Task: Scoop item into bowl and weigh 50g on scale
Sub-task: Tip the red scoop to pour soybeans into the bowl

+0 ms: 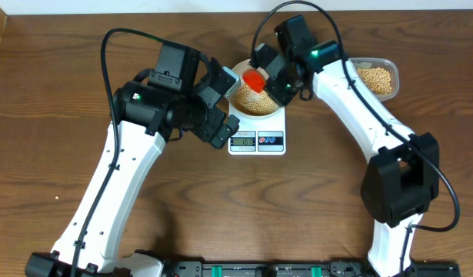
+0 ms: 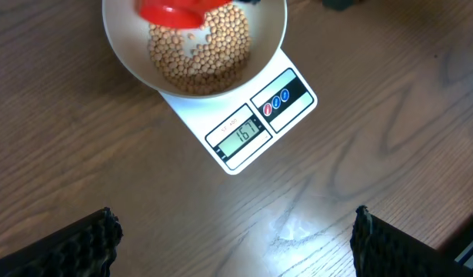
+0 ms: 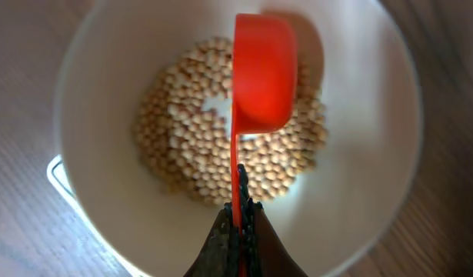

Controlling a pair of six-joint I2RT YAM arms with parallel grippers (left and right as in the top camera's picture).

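Note:
The white bowl point(image 1: 273, 110) stands on the white scale point(image 1: 257, 141) and holds a heap of tan beans point(image 1: 254, 102). In the left wrist view the bowl point(image 2: 270, 38) holds beans point(image 2: 198, 54) and the scale's display point(image 2: 241, 134) reads 167. My right gripper point(image 3: 240, 219) is shut on the handle of a red scoop point(image 3: 263, 73), turned on its side over the beans point(image 3: 198, 154) in the bowl point(image 3: 359, 200). The scoop also shows in the overhead view point(image 1: 254, 80). My left gripper point(image 2: 236, 242) is open and empty above bare table, to the left of the scale point(image 2: 286, 96).
A clear plastic tub point(image 1: 377, 78) with more beans stands at the back right, beyond the right arm. The left arm's wrist point(image 1: 213, 115) hangs close to the scale's left side. Brown wood table point(image 1: 313, 208) lies in front.

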